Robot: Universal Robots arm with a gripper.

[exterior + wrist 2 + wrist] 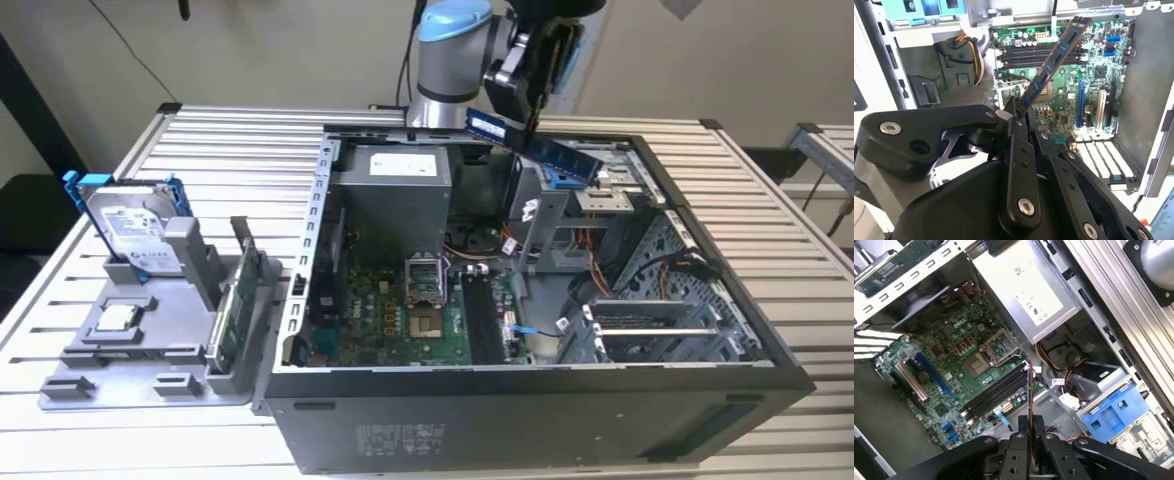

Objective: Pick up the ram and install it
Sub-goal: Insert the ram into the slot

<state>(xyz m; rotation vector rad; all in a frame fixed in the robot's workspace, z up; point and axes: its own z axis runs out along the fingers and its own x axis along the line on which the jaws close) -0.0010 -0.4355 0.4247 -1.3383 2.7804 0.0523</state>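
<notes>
slatted metal table (214, 140) bears open grey case (534, 410); black pincer (1015, 114) pinches flat narrow ram (1056, 62) above it.

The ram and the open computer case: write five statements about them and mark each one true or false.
1. The gripper is shut on the ram. True.
2. The ram is seated in a memory slot. False: it is held in the air over the motherboard, and the memory slots look empty.
3. The hard drive stands in the grey holder at the exterior view's left, outside the case. True.
4. The case is closed by a side panel. False: it lies open, with the motherboard exposed.
5. The green circuit card lies inside the case. False: it stands on edge in the grey holder beside the case.
</notes>
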